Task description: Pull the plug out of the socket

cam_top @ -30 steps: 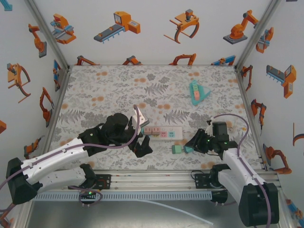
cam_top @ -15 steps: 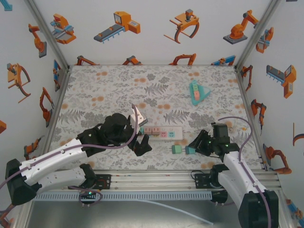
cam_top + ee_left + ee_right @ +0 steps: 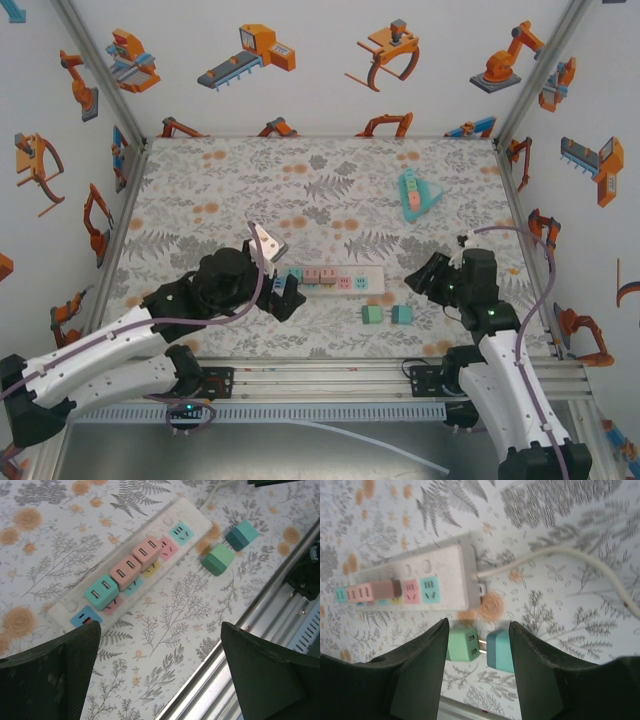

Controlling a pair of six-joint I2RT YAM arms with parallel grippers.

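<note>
Teal plug (image 3: 402, 314) released, right tool (image 3: 416, 280) withdrawn, open

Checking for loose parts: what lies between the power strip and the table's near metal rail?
A green plug and a teal plug lie on the cloth between power strip and rail, in the left wrist view.
</note>
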